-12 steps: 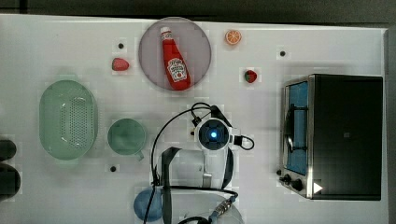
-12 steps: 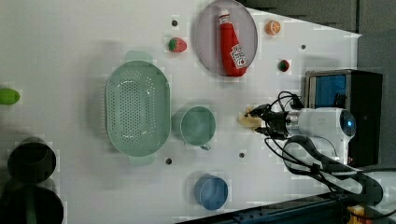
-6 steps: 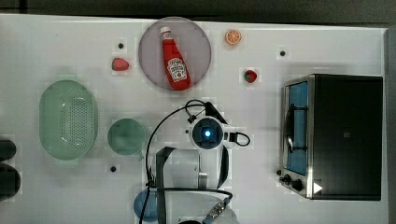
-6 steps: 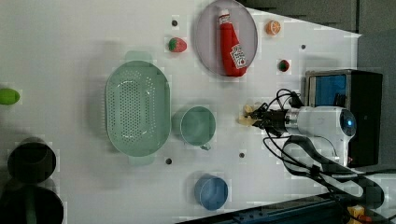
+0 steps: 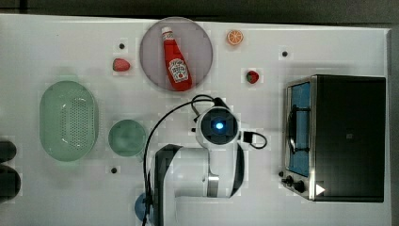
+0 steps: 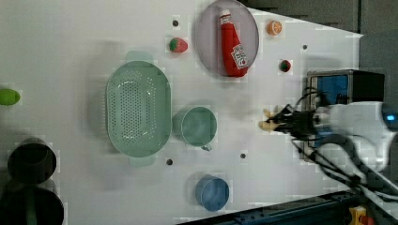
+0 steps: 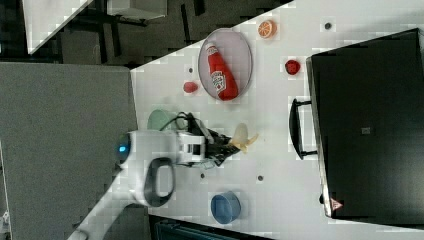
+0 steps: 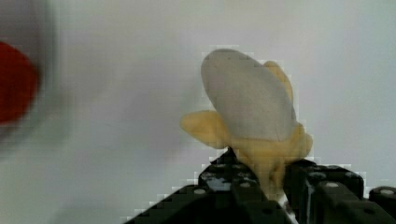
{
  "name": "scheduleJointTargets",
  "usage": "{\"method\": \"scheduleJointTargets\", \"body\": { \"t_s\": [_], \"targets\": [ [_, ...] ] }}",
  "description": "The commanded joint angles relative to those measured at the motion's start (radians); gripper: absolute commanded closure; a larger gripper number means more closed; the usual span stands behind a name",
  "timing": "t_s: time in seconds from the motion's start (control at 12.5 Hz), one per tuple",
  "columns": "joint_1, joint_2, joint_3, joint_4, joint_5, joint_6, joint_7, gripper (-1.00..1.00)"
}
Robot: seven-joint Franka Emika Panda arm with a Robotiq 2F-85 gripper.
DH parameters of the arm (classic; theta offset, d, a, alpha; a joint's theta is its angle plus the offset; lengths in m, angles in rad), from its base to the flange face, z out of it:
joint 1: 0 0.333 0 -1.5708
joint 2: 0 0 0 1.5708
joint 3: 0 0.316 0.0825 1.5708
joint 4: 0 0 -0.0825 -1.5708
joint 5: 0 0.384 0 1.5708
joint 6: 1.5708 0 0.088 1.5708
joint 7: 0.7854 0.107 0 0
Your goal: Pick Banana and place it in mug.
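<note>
The pale yellow-cream banana (image 8: 252, 112) is partly peeled and sticks out from between my black fingers (image 8: 322, 186). My gripper (image 8: 271, 175) is shut on its lower end. In the left view the banana (image 6: 268, 119) sits at the tip of the gripper (image 6: 278, 123), to the right of the teal-green mug (image 6: 199, 126). In the right view the banana (image 7: 243, 137) hangs in front of the gripper (image 7: 227, 145), with the mug (image 7: 159, 120) behind the arm. In the top view my wrist (image 5: 216, 125) hides the banana, and the mug (image 5: 127, 137) stands to its left.
A ketchup bottle (image 5: 176, 61) lies on the grey plate (image 5: 202, 42), with an orange slice (image 5: 235, 37) and two strawberries (image 5: 121, 65) (image 5: 252, 76) nearby. The green perforated basket (image 5: 69, 120) is left of the mug. A blue cup (image 6: 212, 192) and a toaster oven (image 5: 339, 136) stand close by.
My gripper has closed on the banana. The wrist, with the banana in it, has shifted toward the left view's right.
</note>
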Motion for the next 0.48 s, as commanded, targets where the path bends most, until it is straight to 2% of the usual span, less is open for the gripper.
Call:
{"method": "scheduleJointTargets", "body": {
  "t_s": [0.08,0.24,0.48],
  "targets": [
    [-0.033,-0.186,-0.018,0.107,0.025,-0.228,-0.031,0.46],
    [-0.027,-0.244,-0.006,0.155,0.025,-0.376,-0.029,0.46],
    [-0.013,-0.302,0.064,0.175,0.025,-0.401,0.059,0.46]
  ]
}}
